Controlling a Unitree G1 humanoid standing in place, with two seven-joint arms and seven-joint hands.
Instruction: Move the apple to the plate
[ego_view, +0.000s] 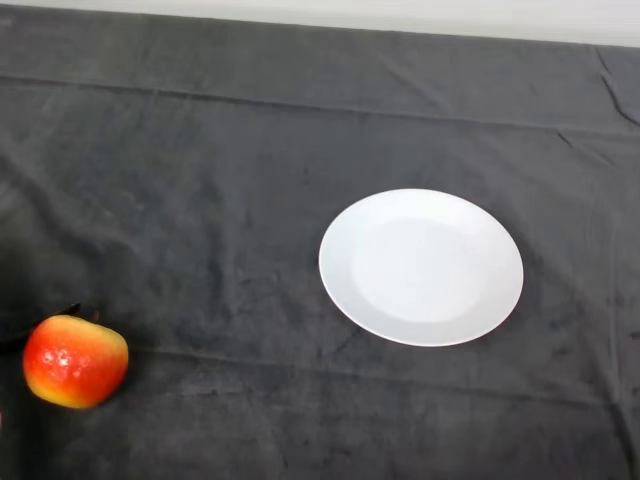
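Currently: apple (75, 361) sits on the dark cloth (200, 200) at lower left of the head view, close to the left edge. Plate (421, 266) (white, bare, nothing on it) lies right of centre, well apart from the apple, up and to the right of it. So the carry you need runs left-to-right w/ a slight push away from the robot.

Key relation: apple is on the robot's left side, i.e. the side the working left arm comes in from. Judged from that, reach should be short and the haul to the plate is the longer leg. Apple is roundish, no real long axis; dark thin shape at its upper left reaches in from the left edge, most likely the left gripper's tip, not a stem.

Hand: only what is most likely the left gripper's tip shows in this view, so you can't read its state here.

Hidden / unclear:
- Far-left strip by the apple is in deep shadow; can't tell what else is there.
- Apple's underside and contact patch w/ cloth not visible.
- Cloth has creases running across between apple and plate; judgement only, they look shallow, but lift rather than drag.
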